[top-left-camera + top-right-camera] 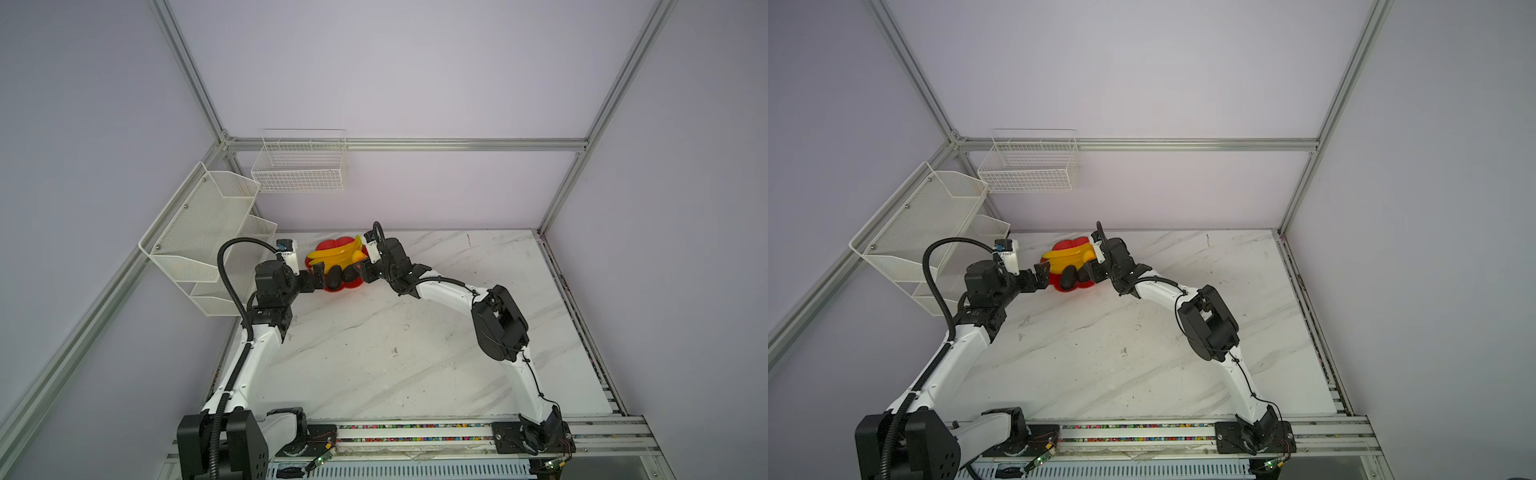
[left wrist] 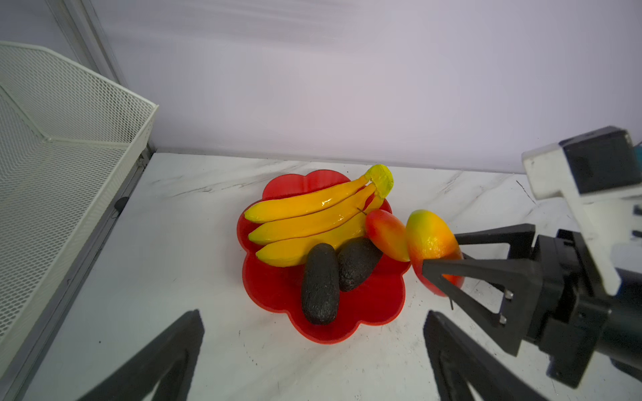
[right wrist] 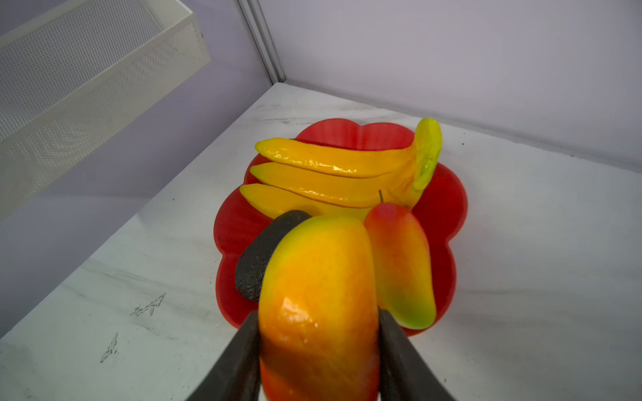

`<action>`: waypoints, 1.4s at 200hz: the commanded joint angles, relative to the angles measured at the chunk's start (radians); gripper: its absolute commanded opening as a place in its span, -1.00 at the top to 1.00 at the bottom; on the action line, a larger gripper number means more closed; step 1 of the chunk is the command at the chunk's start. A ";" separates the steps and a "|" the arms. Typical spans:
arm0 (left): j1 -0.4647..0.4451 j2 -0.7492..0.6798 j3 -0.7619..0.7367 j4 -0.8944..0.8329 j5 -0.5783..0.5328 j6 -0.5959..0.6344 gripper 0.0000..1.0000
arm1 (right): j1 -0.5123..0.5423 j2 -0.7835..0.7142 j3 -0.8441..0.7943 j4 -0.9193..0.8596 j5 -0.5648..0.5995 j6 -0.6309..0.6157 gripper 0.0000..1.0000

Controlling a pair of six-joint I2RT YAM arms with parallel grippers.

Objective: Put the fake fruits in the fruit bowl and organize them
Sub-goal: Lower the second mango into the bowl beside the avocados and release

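Observation:
The red scalloped fruit bowl (image 2: 364,302) (image 1: 330,243) (image 1: 1071,243) (image 3: 441,194) sits at the table's back left. In it lie a yellow banana bunch (image 2: 305,218) (image 1: 332,255) (image 3: 330,173), two dark bumpy ovals (image 2: 319,283) (image 2: 357,262) and one mango-shaped piece (image 2: 385,234) (image 3: 403,264). My right gripper (image 3: 318,316) (image 2: 442,251) (image 1: 365,268) is shut on a second mango-shaped piece (image 3: 319,295) (image 2: 430,239), held at the bowl's right rim against the first. My left gripper (image 2: 313,314) (image 1: 319,278) stands wide open and empty at the bowl's left side.
A white mesh rack (image 1: 199,237) hangs on the left wall close to the bowl and my left arm. A white wire basket (image 1: 299,166) is fixed to the back wall above. The marble tabletop (image 1: 395,332) stretches to the front and right.

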 commanded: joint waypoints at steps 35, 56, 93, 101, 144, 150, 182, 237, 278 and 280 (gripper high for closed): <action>0.020 -0.003 -0.040 0.064 0.026 -0.061 -1.00 | 0.024 0.060 0.037 0.075 -0.029 -0.083 0.04; 0.021 -0.007 -0.044 0.058 0.019 -0.059 -1.00 | 0.027 0.091 0.058 0.077 -0.026 -0.089 0.04; 0.022 -0.006 -0.049 0.066 0.023 -0.061 -1.00 | 0.030 0.134 0.086 0.090 -0.024 -0.100 0.01; 0.021 -0.004 -0.049 0.067 0.023 -0.061 -1.00 | 0.030 0.143 0.091 0.092 -0.019 -0.101 0.00; 0.020 -0.003 -0.049 0.064 0.021 -0.061 -1.00 | 0.030 0.170 0.101 0.113 -0.018 -0.098 -0.02; 0.021 -0.003 -0.050 0.062 0.021 -0.061 -1.00 | 0.029 0.174 0.106 0.110 -0.020 -0.099 -0.02; 0.021 0.000 -0.048 0.062 0.021 -0.061 -1.00 | 0.029 0.191 0.128 0.091 -0.017 -0.109 -0.11; 0.022 0.004 -0.048 0.064 0.027 -0.061 -1.00 | 0.030 0.205 0.159 0.072 0.001 -0.121 -0.43; 0.023 0.002 -0.046 0.064 0.031 -0.061 -1.00 | 0.030 0.154 0.145 0.076 0.026 -0.126 -0.57; 0.022 0.002 -0.046 0.064 0.034 -0.061 -1.00 | 0.030 0.148 0.142 0.078 0.028 -0.125 -0.58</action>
